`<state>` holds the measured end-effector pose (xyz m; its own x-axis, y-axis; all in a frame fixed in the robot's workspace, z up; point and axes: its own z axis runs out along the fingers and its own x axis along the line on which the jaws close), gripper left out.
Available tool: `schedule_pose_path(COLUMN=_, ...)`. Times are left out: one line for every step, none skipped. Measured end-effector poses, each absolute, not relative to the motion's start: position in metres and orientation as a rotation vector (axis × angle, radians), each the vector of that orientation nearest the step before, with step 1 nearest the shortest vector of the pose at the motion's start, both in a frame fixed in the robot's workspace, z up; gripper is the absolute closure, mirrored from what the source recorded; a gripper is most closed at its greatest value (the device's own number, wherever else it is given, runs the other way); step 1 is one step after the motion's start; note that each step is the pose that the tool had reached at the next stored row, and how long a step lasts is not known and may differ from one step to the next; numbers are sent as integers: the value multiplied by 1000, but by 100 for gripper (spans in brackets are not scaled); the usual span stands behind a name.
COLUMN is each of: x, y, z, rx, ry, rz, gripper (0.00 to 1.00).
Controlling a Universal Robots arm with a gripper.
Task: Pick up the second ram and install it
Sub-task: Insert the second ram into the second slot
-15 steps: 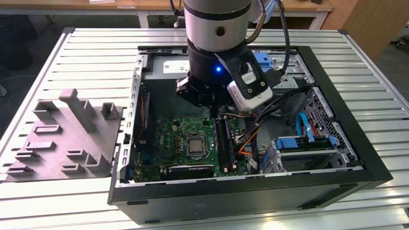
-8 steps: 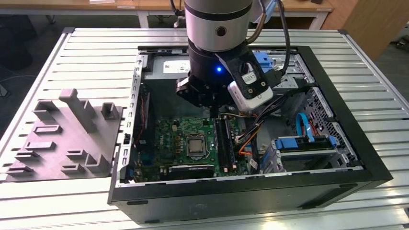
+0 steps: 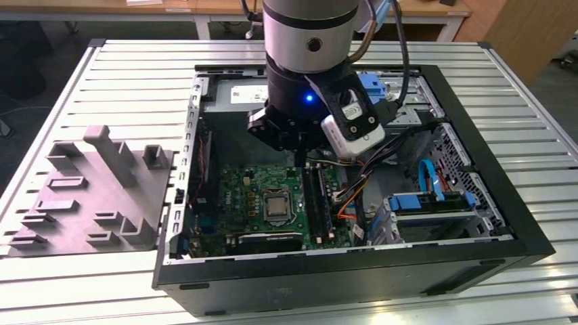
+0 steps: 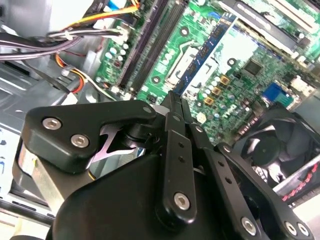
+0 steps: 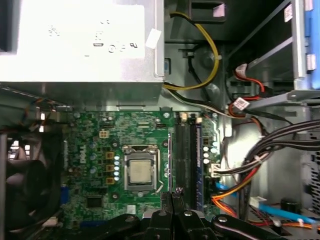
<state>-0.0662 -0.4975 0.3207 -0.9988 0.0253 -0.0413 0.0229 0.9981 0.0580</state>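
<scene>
My gripper (image 3: pixel 300 150) hangs inside the open computer case (image 3: pixel 505 203), just above the green motherboard (image 3: pixel 253 196). In both wrist views its black fingers (image 4: pixel 176 107) are pressed together with a RAM stick held between them. Below the fingertips run two long dark strips side by side at the memory slots (image 5: pixel 185 155), also seen in the second wrist view (image 4: pixel 150 45). They look like the slots themselves, not the second ram. The gripper (image 5: pixel 173 192) points at these slots.
A grey moulded fixture (image 3: pixel 91 196) lies on the slatted table at the exterior view's left. Orange and black cables (image 5: pixel 240 190) bunch beside the slots. The processor socket (image 5: pixel 141 170), a fan (image 4: pixel 270 150), the silver power supply (image 5: pixel 80 40) and blue drive brackets (image 3: pixel 434 200) surround the work area.
</scene>
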Motion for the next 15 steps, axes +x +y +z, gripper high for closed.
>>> schedule_pose_path(x=-66, y=-498, z=321, rx=38, ry=3108, rz=94, gripper=88)
schedule_pose_path(x=-66, y=-498, z=321, rx=38, ry=3110, rz=95, gripper=88)
schedule_pose_path(x=-66, y=-498, z=321, rx=38, ry=3110, rz=95, gripper=88)
schedule_pose_path(x=-66, y=-498, z=321, rx=38, ry=3110, rz=95, gripper=88)
schedule_pose_path(x=-66, y=-498, z=321, rx=38, ry=3110, rz=95, gripper=88)
schedule_pose_path(x=-66, y=-498, z=321, rx=38, ry=3111, rz=95, gripper=88)
schedule_pose_path(x=-66, y=-498, z=320, rx=34, ry=3111, rz=95, gripper=88)
schedule_pose_path(x=-66, y=-498, z=320, rx=24, ry=3111, rz=95, gripper=88)
schedule_pose_path(x=-66, y=-498, z=320, rx=12, ry=3112, rz=95, gripper=88)
schedule_pose_path(x=-65, y=-498, z=320, rx=0, ry=3112, rz=96, gripper=88)
schedule_pose_path(x=-64, y=-498, z=319, rx=-9, ry=3112, rz=96, gripper=88)
schedule_pose_path(x=-63, y=-498, z=319, rx=-16, ry=3112, rz=96, gripper=88)
schedule_pose_path(x=-62, y=-498, z=319, rx=-21, ry=3112, rz=96, gripper=88)
schedule_pose_path(x=-60, y=-498, z=318, rx=-24, ry=3113, rz=96, gripper=88)
schedule_pose_path(x=-59, y=-498, z=318, rx=-24, ry=3113, rz=96, gripper=88)
